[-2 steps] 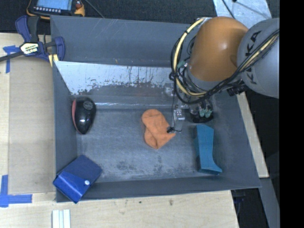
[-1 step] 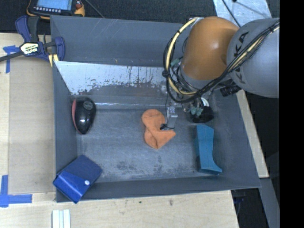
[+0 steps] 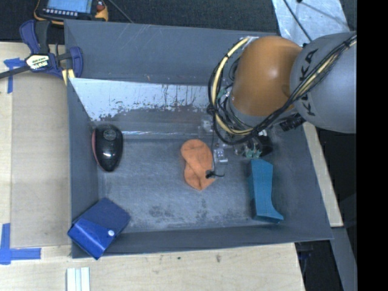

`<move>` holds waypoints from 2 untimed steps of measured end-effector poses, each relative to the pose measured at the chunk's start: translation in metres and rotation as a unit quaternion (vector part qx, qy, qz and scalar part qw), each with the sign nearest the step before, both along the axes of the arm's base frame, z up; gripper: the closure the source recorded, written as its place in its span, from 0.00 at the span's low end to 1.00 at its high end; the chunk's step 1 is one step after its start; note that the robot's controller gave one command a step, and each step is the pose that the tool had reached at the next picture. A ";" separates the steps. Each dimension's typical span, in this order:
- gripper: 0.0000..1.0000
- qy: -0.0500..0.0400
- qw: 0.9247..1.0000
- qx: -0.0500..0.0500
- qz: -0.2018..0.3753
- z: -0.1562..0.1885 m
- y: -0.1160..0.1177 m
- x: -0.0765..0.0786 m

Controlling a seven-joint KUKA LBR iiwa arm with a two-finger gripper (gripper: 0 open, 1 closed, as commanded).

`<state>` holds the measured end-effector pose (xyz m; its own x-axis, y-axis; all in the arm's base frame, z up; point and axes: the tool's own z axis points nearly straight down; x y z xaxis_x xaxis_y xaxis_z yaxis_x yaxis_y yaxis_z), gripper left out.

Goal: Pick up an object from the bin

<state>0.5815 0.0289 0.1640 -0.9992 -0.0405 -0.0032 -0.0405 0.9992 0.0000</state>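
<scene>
We see the gripper (image 3: 216, 164) at the right edge of the crumpled orange cloth (image 3: 195, 159), mid-bin; spread or closed, we cannot tell; black computer mouse (image 3: 108, 148) well left.

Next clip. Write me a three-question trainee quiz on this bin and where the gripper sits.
1. True or false: the black computer mouse lies by the grey metal bin's left wall in view.
2. Fill in: the blue oblong block lies on the gripper's view-____ side.
3. Nearest the gripper? A) orange crumpled lump B) mouse C) blue block
Key: 1 true; 2 right; 3 A.
</scene>
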 end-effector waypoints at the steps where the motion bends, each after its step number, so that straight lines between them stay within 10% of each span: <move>1: 1.00 -0.001 0.985 0.001 -0.173 -0.081 0.003 0.019; 2: 1.00 -0.001 0.985 0.000 -0.173 -0.081 0.003 0.019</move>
<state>0.6009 0.0318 0.0831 -0.9533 0.3020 -0.0042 0.3020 0.9533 0.0011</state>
